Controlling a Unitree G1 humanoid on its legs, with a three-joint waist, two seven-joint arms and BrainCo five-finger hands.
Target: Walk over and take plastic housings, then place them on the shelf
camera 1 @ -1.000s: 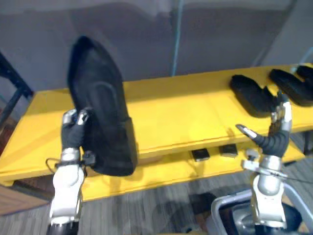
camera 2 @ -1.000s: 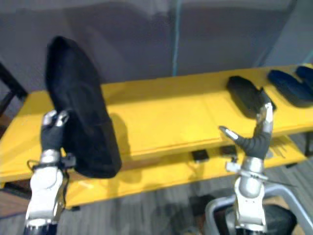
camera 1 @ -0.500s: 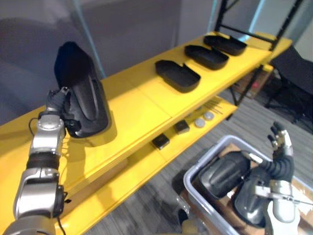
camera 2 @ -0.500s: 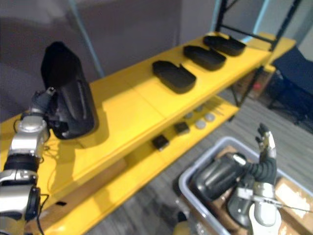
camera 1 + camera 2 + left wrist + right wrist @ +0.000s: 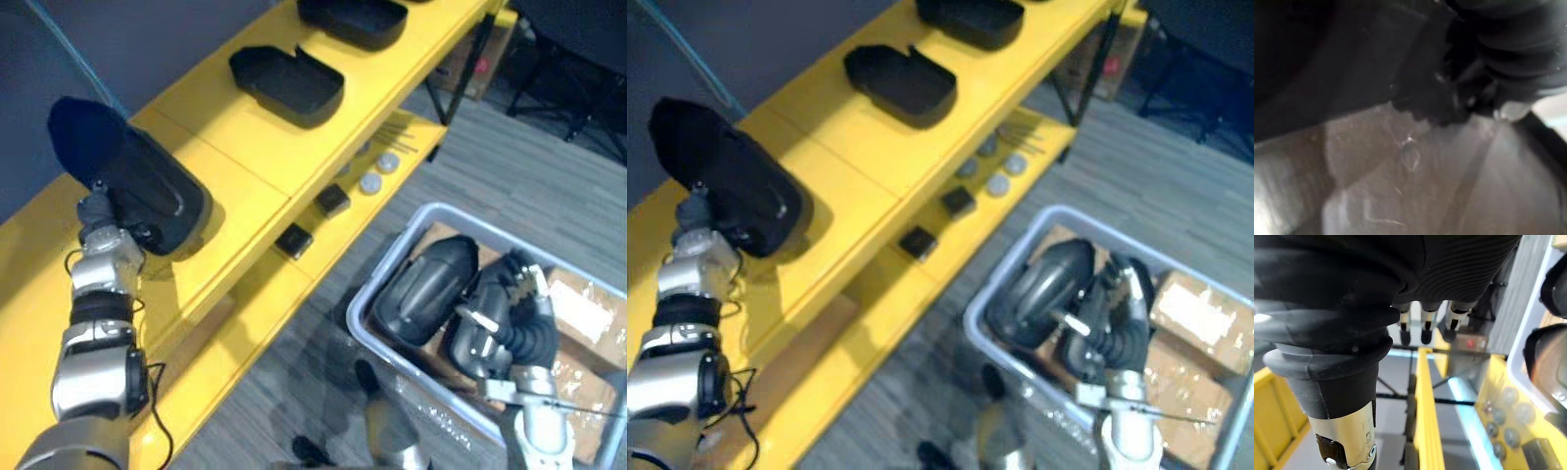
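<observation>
A large black plastic housing [image 5: 147, 186] leans on the yellow shelf's top board [image 5: 245, 166] at its left part, its upper end raised. My left hand [image 5: 96, 211] is at its lower left edge and shut on it; in the left wrist view the housing [image 5: 1327, 63] is right against the hand. My right hand [image 5: 519, 313] hangs open over a grey bin [image 5: 390, 262] on the floor at the lower right. Two grey-black housings [image 5: 421, 289] lie in that bin. The right wrist view shows its straight fingers [image 5: 1425, 328] holding nothing.
Two more black housings [image 5: 289, 83] [image 5: 353, 20] lie further right on the shelf's top board. Small dark blocks [image 5: 294, 240] and round discs [image 5: 370, 183] sit on the lower board. Cardboard boxes [image 5: 588, 313] lie in the bin. Grey carpet lies between shelf and bin.
The camera has swung down and to the right. The housing in my left hand now rests on the shelf's top board. My right hand has come closer over the housings in the bin.
</observation>
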